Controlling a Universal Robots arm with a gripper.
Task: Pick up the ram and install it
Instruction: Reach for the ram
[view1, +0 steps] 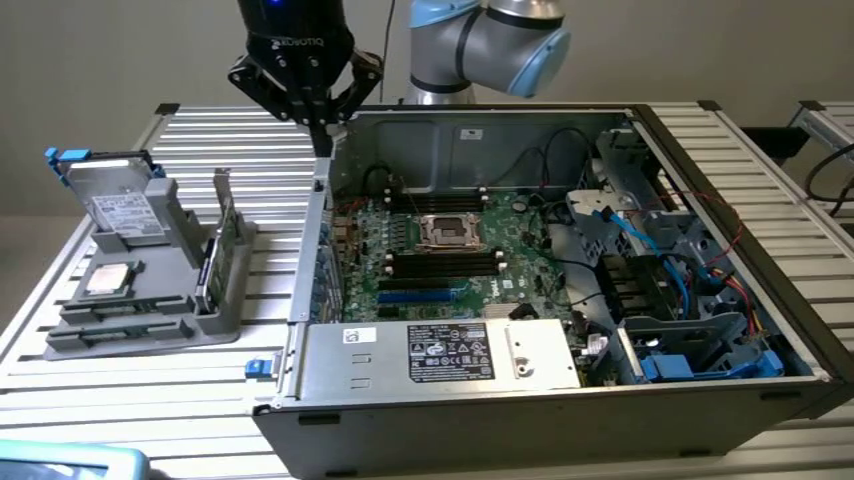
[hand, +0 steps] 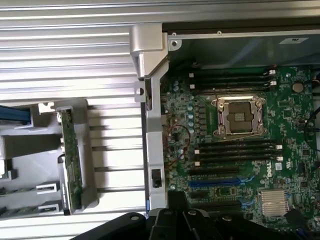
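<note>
Computer case (view1: 534, 430): open on top, and its near wall is the surface closest to the exterior camera. A labelled metal box (view1: 441, 352) sits just inside that wall.
Table (view1: 214, 140): slatted aluminium. It carries the computer case and extends past it on the exterior view's left and right.
Arm (view1: 487, 40): a grey and blue joint, above the far wall of the computer case.
Motherboard (view1: 447, 285): green, flat on the floor of the computer case. An open CPU socket (hand: 239, 116) sits at its centre, with long black slots (hand: 235, 150) on both sides of the socket.
Holder (view1: 227, 290): a grey tray on the table, just outside the computer case wall on the exterior view's left.
Gripper (view1: 322, 140): black, above the far corner of the computer case on the exterior view's left, over the top edge of that wall. The fingers are pressed together with nothing between them.
Hard drive (view1: 120, 200): upright in the holder, on the side away from the computer case.
Green card (hand: 71, 160): on edge in the holder, on the side nearest the computer case and parallel to its wall.
Ram (hand: 19, 189): a narrow green stick seated in the holder's near end, outside the computer case and well apart from the gripper.
</note>
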